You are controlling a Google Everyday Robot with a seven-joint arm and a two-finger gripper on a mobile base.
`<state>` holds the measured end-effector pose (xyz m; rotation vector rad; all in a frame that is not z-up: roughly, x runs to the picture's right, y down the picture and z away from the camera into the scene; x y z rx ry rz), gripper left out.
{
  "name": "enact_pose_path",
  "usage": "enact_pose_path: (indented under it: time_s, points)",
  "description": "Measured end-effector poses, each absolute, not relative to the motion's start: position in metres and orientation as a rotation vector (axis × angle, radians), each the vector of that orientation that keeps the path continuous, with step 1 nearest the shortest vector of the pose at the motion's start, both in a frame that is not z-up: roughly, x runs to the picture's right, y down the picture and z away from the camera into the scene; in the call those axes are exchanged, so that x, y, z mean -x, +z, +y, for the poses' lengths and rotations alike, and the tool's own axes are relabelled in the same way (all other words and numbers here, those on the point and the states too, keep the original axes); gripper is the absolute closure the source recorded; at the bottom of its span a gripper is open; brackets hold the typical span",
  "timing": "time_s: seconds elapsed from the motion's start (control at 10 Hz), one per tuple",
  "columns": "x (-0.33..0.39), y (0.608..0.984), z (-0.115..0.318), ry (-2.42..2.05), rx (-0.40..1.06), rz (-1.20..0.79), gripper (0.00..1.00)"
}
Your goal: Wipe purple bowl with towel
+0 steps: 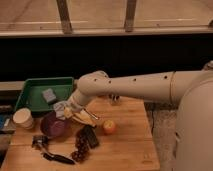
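The gripper (67, 108) hangs over the left half of the desk (131, 146), just above the back right rim of the purple bowl (53, 125), with its claw closed on a pale bunched towel (59, 106) that touches or nearly touches that rim. The bowl stands near the left edge, between a white cup (23, 118) on its left and a banana (83, 119) on its right. A green tray (35, 90) holding a grey sponge (49, 95) fills the back left corner, and an orange fruit (109, 127) lies near the middle.
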<state>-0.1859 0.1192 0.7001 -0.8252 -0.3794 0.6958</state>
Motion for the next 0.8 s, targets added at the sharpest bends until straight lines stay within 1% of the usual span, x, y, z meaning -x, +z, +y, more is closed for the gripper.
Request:
enact_pose_path:
  time_s: [0.2, 0.4, 0.8]
  points:
    - [0.196, 0.703, 0.124, 0.656, 0.844, -0.383, 1.00]
    - [0.224, 0.710, 0.132, 0.596, 0.880, -0.389, 1.00]
    - [0.288, 0.726, 0.173, 0.453, 0.994, -0.400, 1.00]
